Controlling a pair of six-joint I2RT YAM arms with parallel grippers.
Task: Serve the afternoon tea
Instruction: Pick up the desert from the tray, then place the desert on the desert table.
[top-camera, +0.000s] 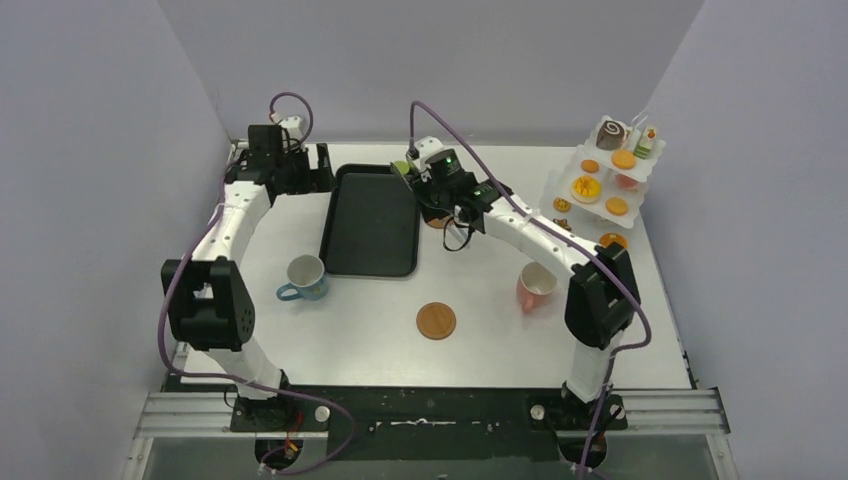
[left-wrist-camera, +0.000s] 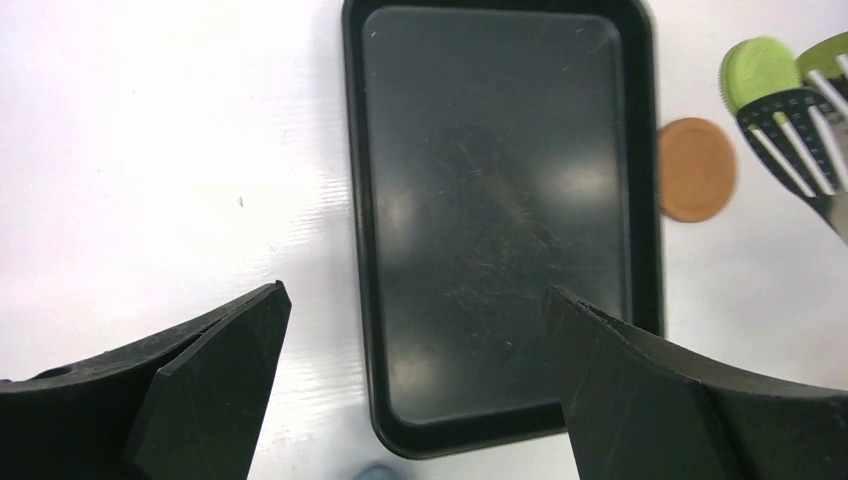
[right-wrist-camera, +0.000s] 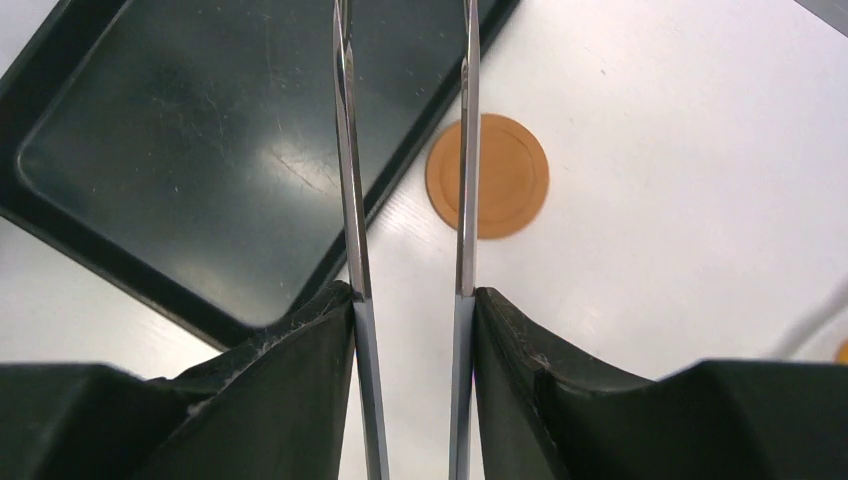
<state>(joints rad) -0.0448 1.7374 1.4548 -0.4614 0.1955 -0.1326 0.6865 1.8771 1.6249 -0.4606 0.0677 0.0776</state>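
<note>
Left claw (left-wrist-camera: 415, 292) first: spread wide, gripping nothing, with both dark fingers (left-wrist-camera: 215, 390) framing one short end of the flat black rectangular tray (left-wrist-camera: 500, 200). From above, sits at the far left of the white table (top-camera: 480, 350), close by the tray's far left corner. Right claw (right-wrist-camera: 410, 295) next: closed partway on the long metal tongs (right-wrist-camera: 347, 150), pinching the two thin blades from outside and leaving a narrow gap between them. Reaches across to the tray's far right corner, with the rounded green tips (left-wrist-camera: 760, 70) of the tongs apart from each other and just past the tray's long right edge. Directly under those blades, flat on the table: a round brown disc (right-wrist-camera: 487, 176), just beside the tray's edge but not touching it. Further out, a second round brown disc (top-camera: 436, 321), alone in the near middle of the table. Then the tea things, none of them on the tray. Upright blue cup (top-camera: 305, 277) just off the tray's near left corner, handle turned to the left. Pink cup (top-camera: 536, 287) on the right side of the table, close against the right arm's elbow. Far right corner: white tiered stand (top-camera: 560, 185) carrying the small toy pastries, among them the chocolate swirl roll (top-camera: 611, 133) and cake slice (top-camera: 646, 142) on top, an orange tart (top-camera: 586, 187) and flat cookies (top-camera: 617, 206) lower down.
</note>
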